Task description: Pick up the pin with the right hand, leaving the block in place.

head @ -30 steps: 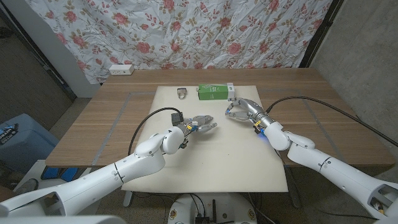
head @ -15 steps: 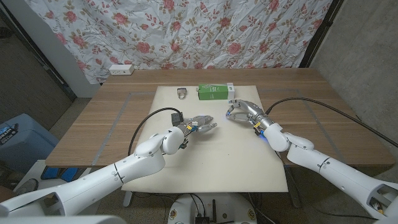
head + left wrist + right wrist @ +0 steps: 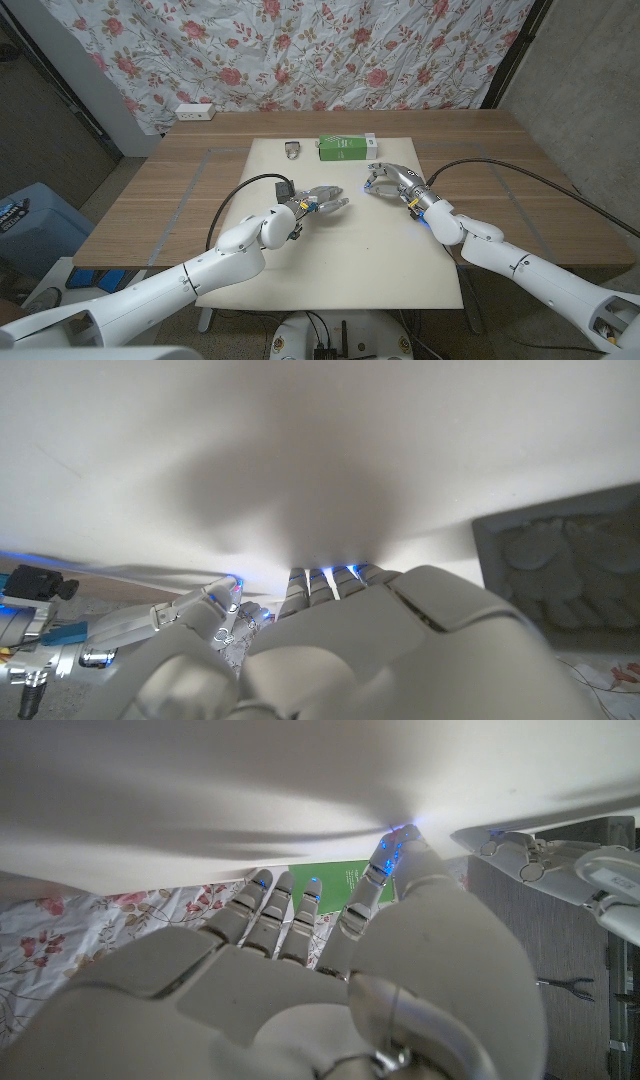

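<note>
The wooden desk carries a pale mat across its middle, and both arms reach in over that mat.

The right hand hovers over the far right part of the mat, near the green block, its fingers curled downward with nothing visibly in them; whether a fingertip meets the mat cannot be told. In the right wrist view the same hand looks along its fingers toward the block, which lies beyond them, apart from the fingertips.

The left hand sits mid-mat, fingers spread and holding nothing.

The block lies at the mat's far edge, untouched, its right end white. A small dark metal object lies well left of the block near the same edge; it is too small to tell whether this or something else is the pin.

As a judgement, the task is at its approach stage: no pin is grasped or lifted, the block is in place, and locating, pinching and raising the pin all remain.
</note>
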Controlling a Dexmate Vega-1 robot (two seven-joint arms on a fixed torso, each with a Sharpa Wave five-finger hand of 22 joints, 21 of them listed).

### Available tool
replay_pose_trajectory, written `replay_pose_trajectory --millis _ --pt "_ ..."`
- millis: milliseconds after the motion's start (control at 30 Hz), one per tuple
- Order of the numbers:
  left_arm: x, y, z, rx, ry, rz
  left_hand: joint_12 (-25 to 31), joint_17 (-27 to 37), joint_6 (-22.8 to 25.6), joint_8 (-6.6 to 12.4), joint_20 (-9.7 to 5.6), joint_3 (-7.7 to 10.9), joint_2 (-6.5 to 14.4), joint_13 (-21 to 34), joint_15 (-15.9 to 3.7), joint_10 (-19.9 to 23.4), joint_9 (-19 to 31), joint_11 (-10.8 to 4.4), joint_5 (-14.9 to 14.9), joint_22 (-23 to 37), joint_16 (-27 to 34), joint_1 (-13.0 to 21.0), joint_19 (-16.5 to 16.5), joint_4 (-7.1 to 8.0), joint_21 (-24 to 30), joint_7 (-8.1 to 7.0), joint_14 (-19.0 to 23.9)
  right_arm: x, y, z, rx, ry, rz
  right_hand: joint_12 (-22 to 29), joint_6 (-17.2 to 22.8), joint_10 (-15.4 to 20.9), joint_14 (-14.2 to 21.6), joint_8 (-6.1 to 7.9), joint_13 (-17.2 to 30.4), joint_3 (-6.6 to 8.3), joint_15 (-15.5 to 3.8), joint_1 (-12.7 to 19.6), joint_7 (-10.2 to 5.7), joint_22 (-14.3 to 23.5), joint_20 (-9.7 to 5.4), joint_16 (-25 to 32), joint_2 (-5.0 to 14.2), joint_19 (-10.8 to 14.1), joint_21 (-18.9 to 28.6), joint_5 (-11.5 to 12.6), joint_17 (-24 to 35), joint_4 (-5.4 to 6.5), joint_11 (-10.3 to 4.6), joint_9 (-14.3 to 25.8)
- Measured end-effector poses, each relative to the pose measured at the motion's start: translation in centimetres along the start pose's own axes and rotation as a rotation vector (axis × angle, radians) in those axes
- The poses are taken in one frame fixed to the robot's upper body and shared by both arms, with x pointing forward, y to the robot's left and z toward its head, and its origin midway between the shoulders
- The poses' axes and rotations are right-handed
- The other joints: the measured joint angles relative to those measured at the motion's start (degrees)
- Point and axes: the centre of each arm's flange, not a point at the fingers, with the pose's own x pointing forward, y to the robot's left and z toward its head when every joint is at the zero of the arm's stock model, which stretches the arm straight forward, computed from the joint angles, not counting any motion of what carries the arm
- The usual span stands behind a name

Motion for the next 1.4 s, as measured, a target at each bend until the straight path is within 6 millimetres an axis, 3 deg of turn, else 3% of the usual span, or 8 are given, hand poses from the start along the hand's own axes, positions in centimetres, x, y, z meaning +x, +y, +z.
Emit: replay_pose_trajectory --millis 400,1400 --pt "-0.1 -0.1 -0.1 -0.001 0.005 -0.002 -0.18 0.00 0.00 0.00 -0.06 -0.20 0.00 -0.01 -0.09 0.01 -0.01 -0.64 0.00 0.02 -0.11 0.00 -0.06 0.20 0.25 0.01 -0.10 -0.1 0.2 -0.3 -0.001 0.011 0.003 0.00 -0.02 0.00 -0.74 -0.06 0.00 0.00 0.11 0.17 -0.01 0.00 0.00 -0.26 0.17 0.00 0.00 -0.02 -0.21 0.00 0.00 -0.03" --pt "0.0 0.1 -0.4 -0.004 0.003 -0.010 0.12 0.03 0.01 0.00 -0.11 -0.23 0.00 0.00 0.03 0.01 -0.01 -0.63 0.00 0.04 0.01 0.00 0.36 0.24 0.21 0.01 0.04 -1.0 0.8 -1.6 -0.021 0.055 0.024 0.00 0.01 0.31 -1.25 -0.38 0.01 -0.17 -0.01 0.31 -0.01 -0.01 0.01 -0.66 0.34 0.01 0.00 0.26 -0.73 -0.14 0.31 -0.02"
